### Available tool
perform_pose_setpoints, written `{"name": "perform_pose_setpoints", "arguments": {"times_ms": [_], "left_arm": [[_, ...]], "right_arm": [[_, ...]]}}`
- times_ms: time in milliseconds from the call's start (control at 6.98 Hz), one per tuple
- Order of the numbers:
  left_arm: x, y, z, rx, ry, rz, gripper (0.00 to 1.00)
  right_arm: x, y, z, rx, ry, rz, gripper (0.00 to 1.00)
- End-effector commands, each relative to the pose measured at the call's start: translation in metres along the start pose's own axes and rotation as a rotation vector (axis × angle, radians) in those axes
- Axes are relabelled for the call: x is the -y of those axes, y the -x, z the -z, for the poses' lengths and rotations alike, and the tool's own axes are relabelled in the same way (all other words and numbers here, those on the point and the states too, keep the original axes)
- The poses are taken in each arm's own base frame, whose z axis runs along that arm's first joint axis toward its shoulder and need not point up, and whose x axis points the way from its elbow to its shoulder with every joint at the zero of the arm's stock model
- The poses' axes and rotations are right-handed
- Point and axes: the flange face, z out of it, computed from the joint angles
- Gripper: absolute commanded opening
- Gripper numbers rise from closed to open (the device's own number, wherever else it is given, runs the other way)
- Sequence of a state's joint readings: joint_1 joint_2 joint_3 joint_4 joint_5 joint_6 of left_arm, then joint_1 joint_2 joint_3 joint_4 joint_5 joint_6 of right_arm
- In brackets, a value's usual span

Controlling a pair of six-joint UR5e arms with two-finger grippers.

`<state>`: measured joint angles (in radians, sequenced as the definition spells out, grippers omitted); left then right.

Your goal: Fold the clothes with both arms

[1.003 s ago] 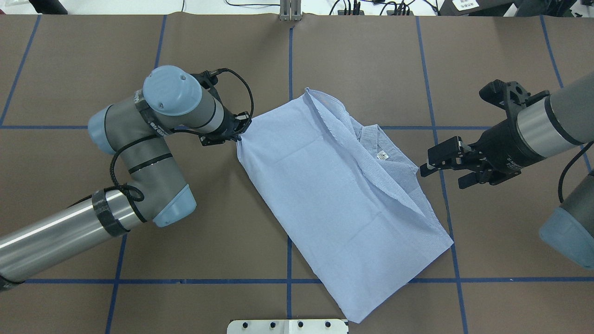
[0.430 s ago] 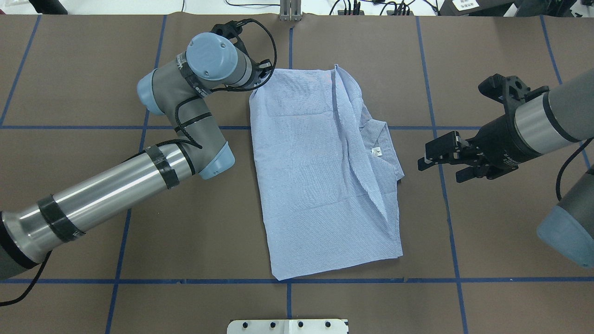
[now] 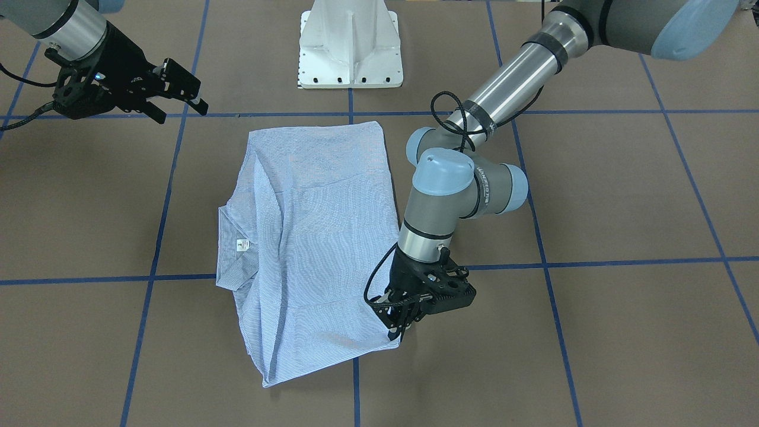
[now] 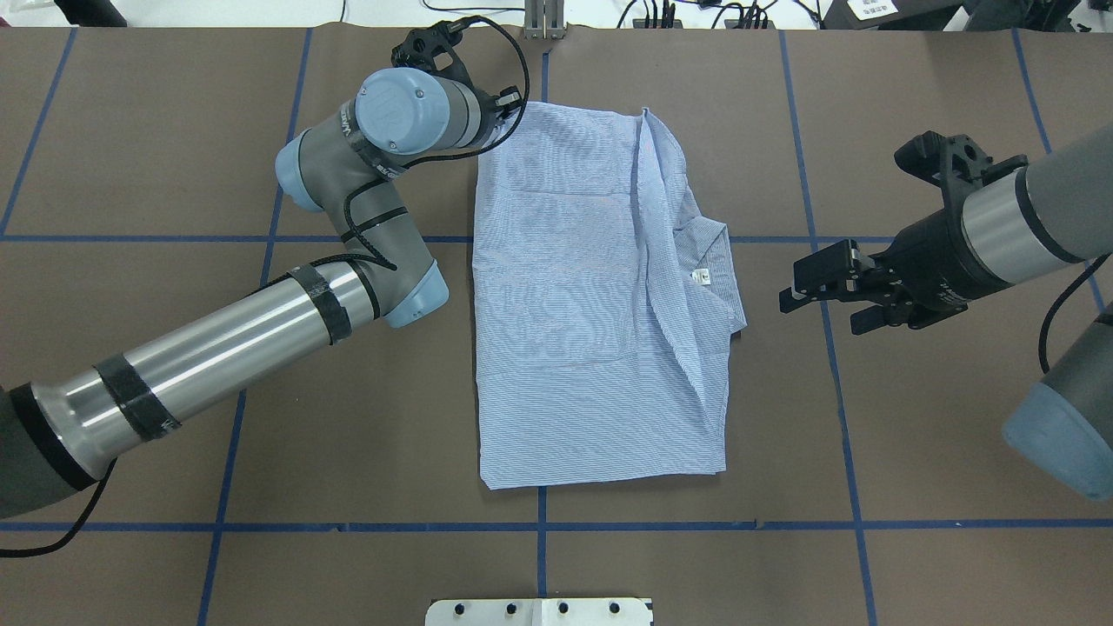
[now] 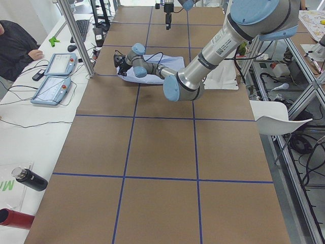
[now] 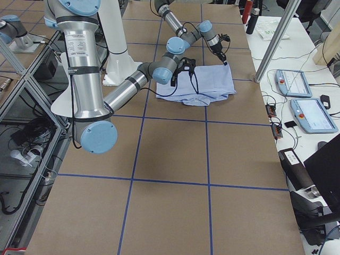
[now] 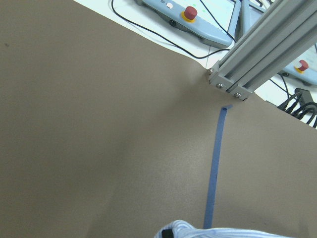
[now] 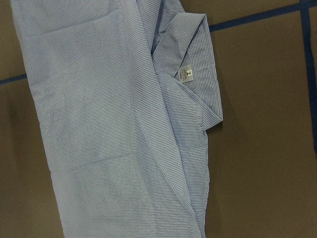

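Standing at 6 o'clock in the overhead view as a white pedestal base [image 4: 539, 611], on the brown table [image 4: 174, 130] crossed with blue tape lines [image 4: 261, 527]. Lying flat mid-table as a folded striped shirt [image 4: 565, 330], lengthwise 6 to 12 o'clock, showing collar [image 4: 709, 252] and white label [image 4: 700, 276] at 3 o'clock. Hovering off that 3 o'clock side with the right gripper [image 4: 822, 310], spreading its fingers wide and gripping nothing, well apart from the cloth. Pinching the shirt's 11 o'clock far corner with the left gripper [image 3: 403, 326], clamping its fingers tight on the fabric, just short of the table's far edge
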<state>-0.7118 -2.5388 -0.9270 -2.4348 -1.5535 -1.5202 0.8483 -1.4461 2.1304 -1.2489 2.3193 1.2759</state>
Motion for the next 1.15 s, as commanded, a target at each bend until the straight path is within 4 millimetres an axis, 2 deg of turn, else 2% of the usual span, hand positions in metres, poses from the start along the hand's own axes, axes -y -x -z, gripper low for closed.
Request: {"name": "perform_pose_setpoints", "arguments": {"times_ms": [0,143,286,573,716,859,1003], "left_arm": [[0.011,-0.005,0.004,-0.06,-0.042,0.005,0.0],[0.012,-0.002,0.003,-0.056,-0.048,0.004,0.99],[0.012,-0.009,0.009,-0.075,-0.047,0.003,1.0],[0.02,-0.023,0.028,-0.117,-0.048,-0.005,1.0],[0.017,0.0,0.041,-0.127,-0.02,-0.051,1.0],[0.011,0.038,0.052,-0.123,0.026,-0.063,1.0],[0.007,0.065,0.062,-0.11,0.067,-0.066,1.0]], "right_arm": [[0.003,0.009,0.002,0.007,-0.029,0.013,1.0],[0.004,0.008,0.002,0.004,-0.033,0.017,1.0],[0.005,0.009,-0.002,0.0,-0.03,0.025,1.0],[0.034,0.045,-0.022,-0.004,-0.089,0.045,1.0],[0.046,0.057,-0.047,-0.041,-0.108,0.039,1.0],[0.045,0.072,-0.073,-0.086,-0.153,0.061,1.0],[0.031,0.089,-0.104,-0.132,-0.182,0.137,1.0]]}}
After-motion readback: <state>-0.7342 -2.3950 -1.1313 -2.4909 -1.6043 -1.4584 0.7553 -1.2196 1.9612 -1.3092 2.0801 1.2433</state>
